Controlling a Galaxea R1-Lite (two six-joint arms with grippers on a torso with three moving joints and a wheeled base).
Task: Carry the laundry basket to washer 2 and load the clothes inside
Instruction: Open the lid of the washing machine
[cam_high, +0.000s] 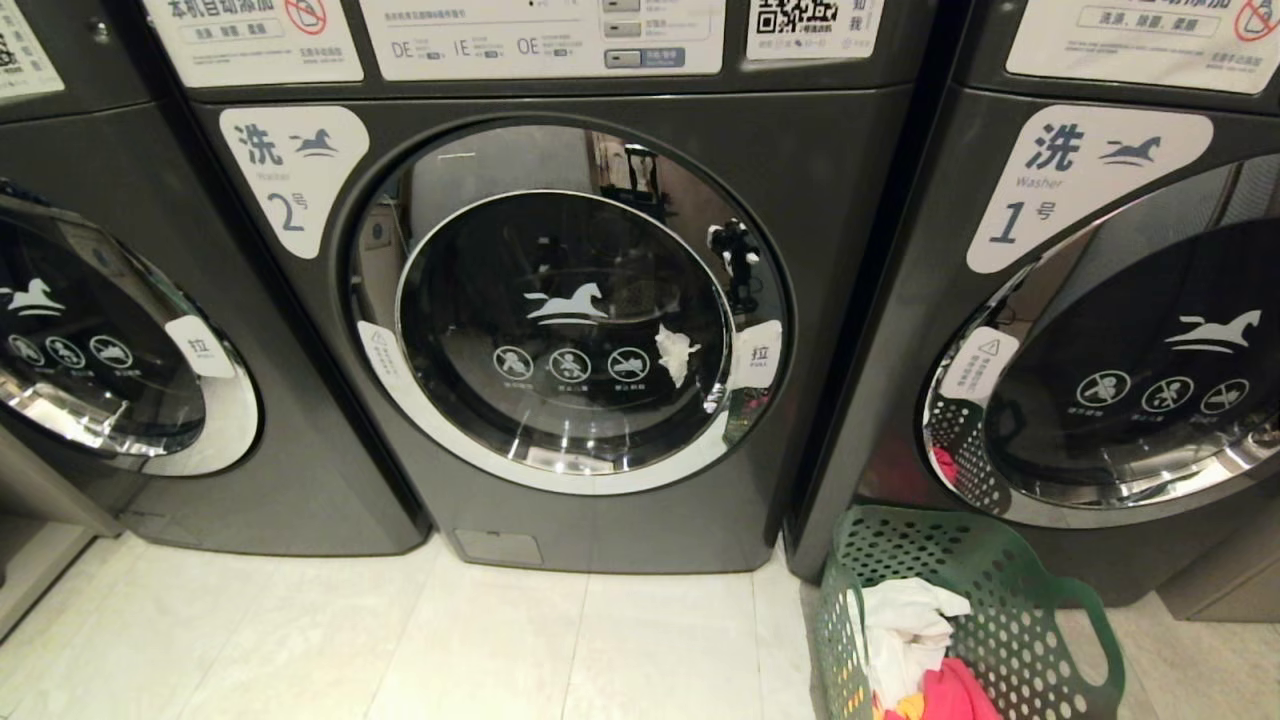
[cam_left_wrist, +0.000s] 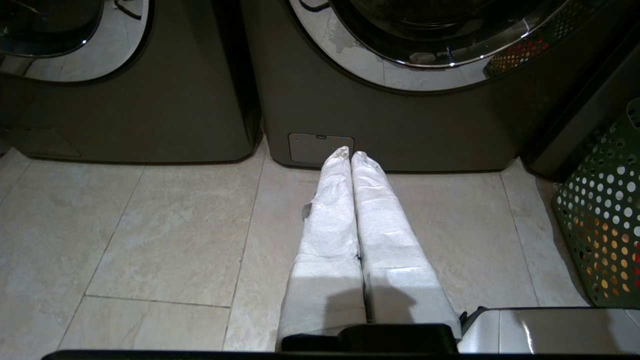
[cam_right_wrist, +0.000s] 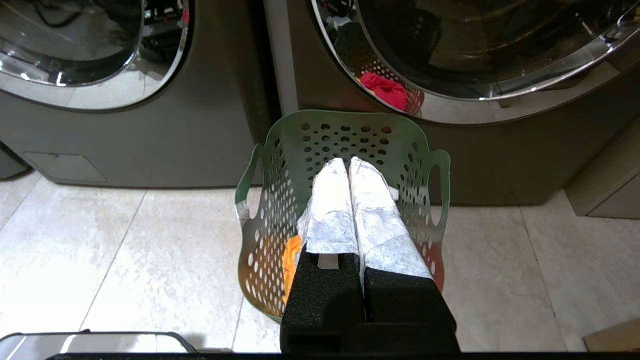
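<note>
Washer 2 (cam_high: 570, 330) faces me in the head view, its round glass door closed, a white label with the numeral 2 at its upper left. The dark green laundry basket (cam_high: 1000, 580) stands on the floor at the lower right, in front of washer 1 (cam_high: 1100, 350). The clothes (cam_high: 915, 640) lie inside it: white on top, pinkish-red and a bit of yellow-orange below. My right gripper (cam_right_wrist: 349, 162) is shut and empty above the basket (cam_right_wrist: 350, 135). My left gripper (cam_left_wrist: 350, 153) is shut and empty over bare floor, near washer 2's base (cam_left_wrist: 390, 125). Neither arm shows in the head view.
A third washer (cam_high: 110, 350) stands at the left. Pale floor tiles (cam_high: 400, 640) stretch in front of the machines. The basket's wall (cam_left_wrist: 605, 225) is also at the edge of the left wrist view. A light cabinet corner (cam_right_wrist: 605, 185) stands beside washer 1.
</note>
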